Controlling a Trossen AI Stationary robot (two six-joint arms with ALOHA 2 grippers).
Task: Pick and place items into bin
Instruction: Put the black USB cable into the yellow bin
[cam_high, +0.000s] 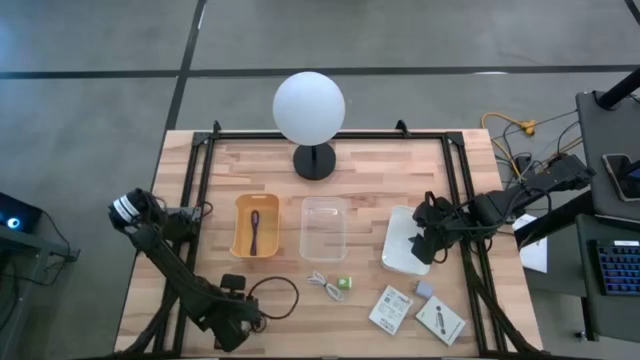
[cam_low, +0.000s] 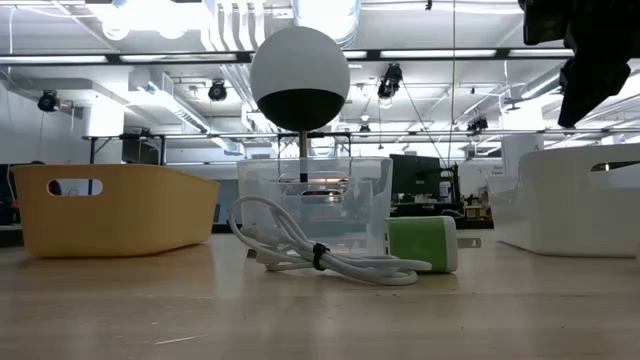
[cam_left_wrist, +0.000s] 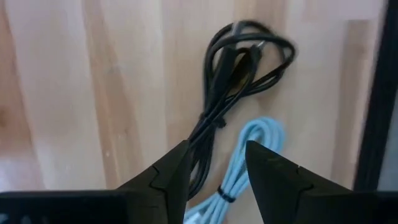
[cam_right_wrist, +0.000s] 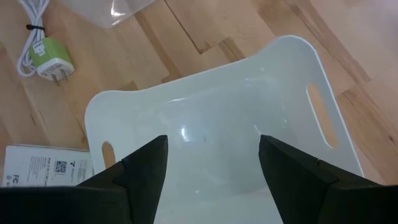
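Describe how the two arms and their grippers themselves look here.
Both arms are dark, jointed links. The left arm has a white-ringed joint near its base. The left gripper and right gripper each end in two black, angular, tapering fingers. No markings are legible.

Three bins (cam_high: 324, 228) in a row, lamp (cam_high: 310, 108) behind, packets (cam_high: 391, 310) in front
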